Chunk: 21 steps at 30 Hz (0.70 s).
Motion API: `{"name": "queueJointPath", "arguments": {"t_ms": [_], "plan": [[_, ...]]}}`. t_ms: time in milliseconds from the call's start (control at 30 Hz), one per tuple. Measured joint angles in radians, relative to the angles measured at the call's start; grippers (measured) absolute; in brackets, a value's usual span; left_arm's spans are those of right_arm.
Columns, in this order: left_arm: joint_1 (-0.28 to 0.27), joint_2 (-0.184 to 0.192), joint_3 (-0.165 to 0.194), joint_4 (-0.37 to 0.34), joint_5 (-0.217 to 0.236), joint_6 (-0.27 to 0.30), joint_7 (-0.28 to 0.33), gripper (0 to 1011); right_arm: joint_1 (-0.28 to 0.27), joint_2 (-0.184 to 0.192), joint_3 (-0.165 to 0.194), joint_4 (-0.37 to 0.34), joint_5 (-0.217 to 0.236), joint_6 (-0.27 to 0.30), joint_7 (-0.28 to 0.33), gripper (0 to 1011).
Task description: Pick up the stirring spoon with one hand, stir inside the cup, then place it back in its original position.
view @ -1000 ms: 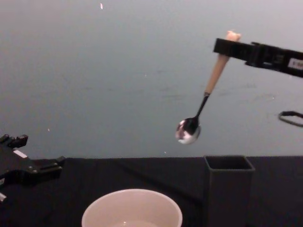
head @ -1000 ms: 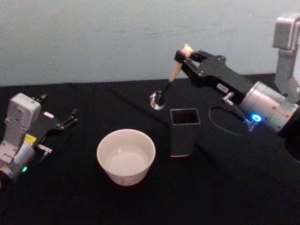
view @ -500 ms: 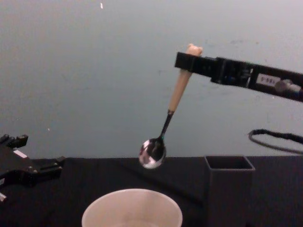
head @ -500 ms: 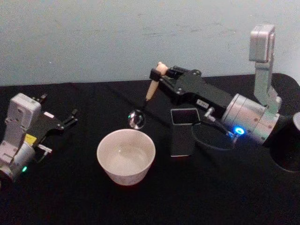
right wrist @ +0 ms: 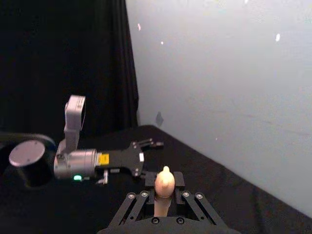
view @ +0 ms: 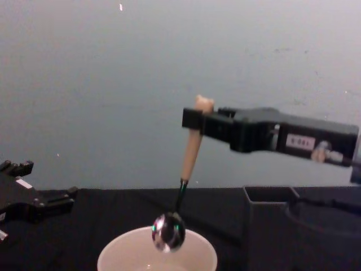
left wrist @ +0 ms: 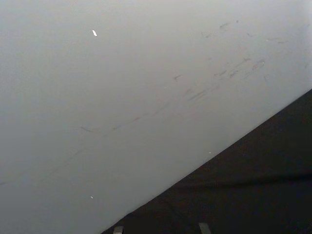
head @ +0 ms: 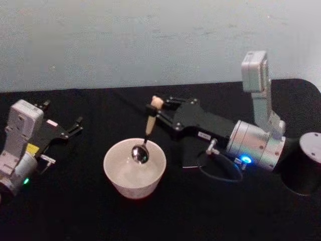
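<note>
Right pincer [head: 153, 107] clenched on stirring spoon [head: 148, 126] handle; spoon near-upright, bowl down over cup [head: 125, 183]; left pincer [head: 63, 113] released.

The spoon [head: 149, 122] hangs nearly upright, beige bear-head handle on top, its shiny bowl dipping just inside the wide cream-white cup [head: 131, 185].

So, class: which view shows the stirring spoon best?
The chest view: the stirring spoon shows side-on, whole from bear head to bowl, at the cup. The head view shows it foreshortened, bowl over the cup. In the right wrist view its bear-head top sticks out of the right gripper.
</note>
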Motion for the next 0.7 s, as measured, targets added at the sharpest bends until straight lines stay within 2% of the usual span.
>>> {"name": "queueJointPath", "arguments": {"t_ms": [300, 700], "plan": [[0.000, 0.000, 0.000, 0.000, 0.000, 0.000, 0.000, 1001, 0.003, -0.002, -0.031, 0.037, -0.054, -0.010, 0.012, 221], [0.000, 0.000, 0.000, 0.000, 0.000, 0.000, 0.000, 1001, 0.019, -0.040, -0.069, 0.091, -0.119, -0.010, 0.018, 221]]}}
